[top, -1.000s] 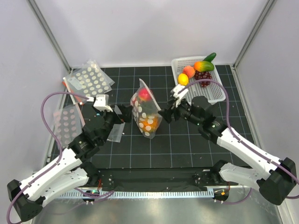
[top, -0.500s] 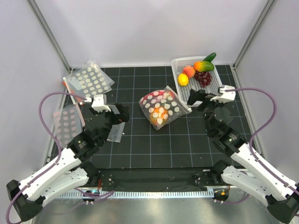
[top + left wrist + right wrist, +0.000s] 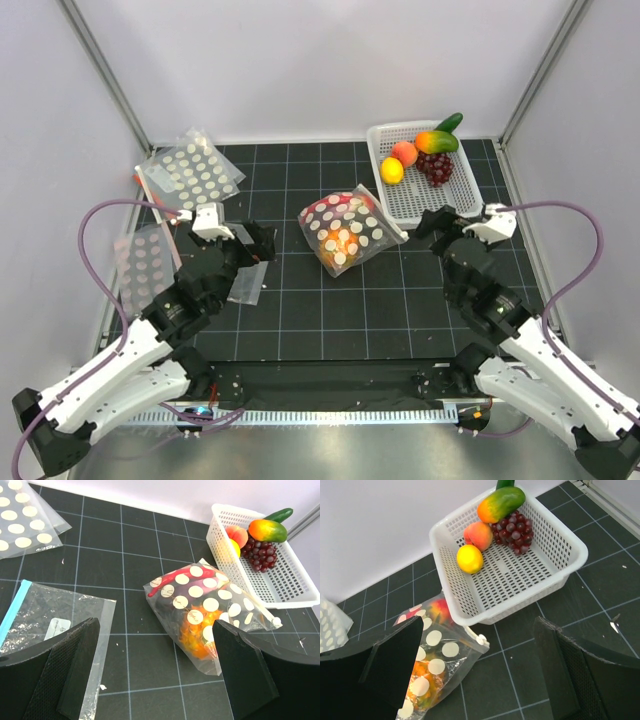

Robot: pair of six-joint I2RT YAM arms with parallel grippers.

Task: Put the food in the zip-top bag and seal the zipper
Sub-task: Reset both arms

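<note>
You've got the clear white-dotted zip-top bag lying mid-mat, glossy toy food inside, just beside the white plastic basket, with left gripper and right gripper both spread wide, empty.

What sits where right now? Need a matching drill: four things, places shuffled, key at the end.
Things
1. lemon
2. chili pepper
3. zip-top bag
4. blue-edged clear bag

Places
a. lying on the black mat, just left of the basket
b. in the white basket
c. inside the zip-top bag
d. flat on the mat by the left fingers

Pairs: 1-b, 2-c, 3-a, 4-d
</note>
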